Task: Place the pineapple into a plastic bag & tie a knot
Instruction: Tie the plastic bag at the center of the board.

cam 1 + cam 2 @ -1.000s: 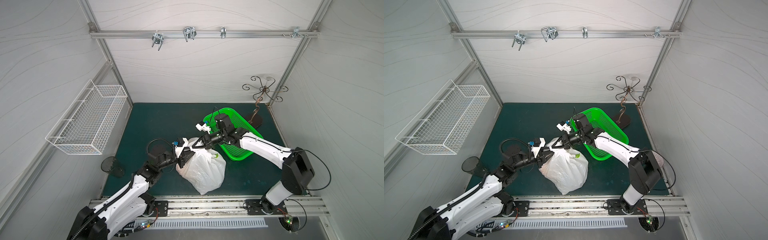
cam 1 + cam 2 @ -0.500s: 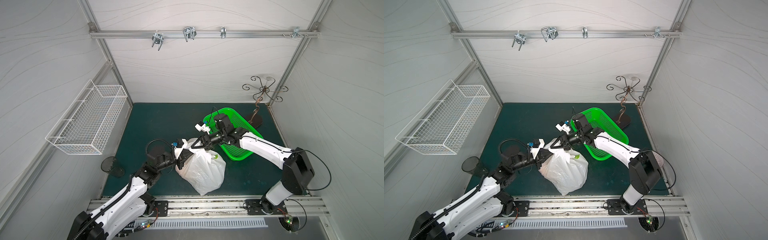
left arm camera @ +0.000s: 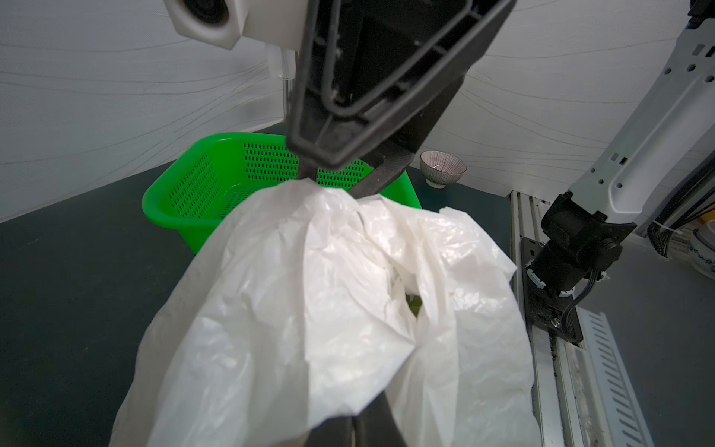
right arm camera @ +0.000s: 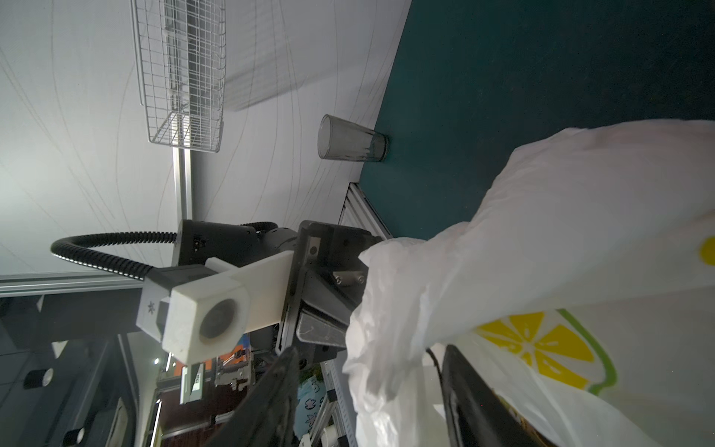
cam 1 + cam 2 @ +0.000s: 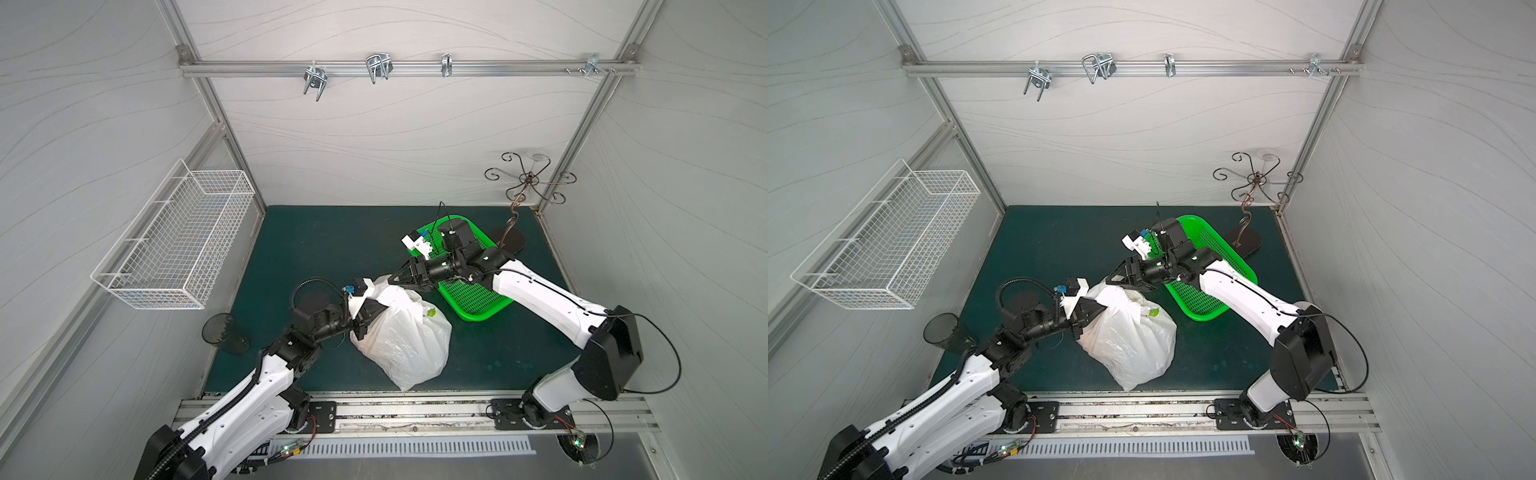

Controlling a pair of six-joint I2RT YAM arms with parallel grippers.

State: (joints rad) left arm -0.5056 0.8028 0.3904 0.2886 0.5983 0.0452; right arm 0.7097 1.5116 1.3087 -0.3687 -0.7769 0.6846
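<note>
Your left gripper [image 5: 380, 309] pinches the bunched top of the crinkly white plastic bag [image 5: 405, 345], bulging on the mat [image 5: 311, 249] just beside the green tray [image 5: 478, 301]; your right gripper [image 5: 394, 281] stands parted at its handle

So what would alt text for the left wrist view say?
A crinkly white bag fills the foreground, its bunched top reaching the right gripper, whose black jaws stand apart. Behind it sit a green tray and a small bowl.
</note>
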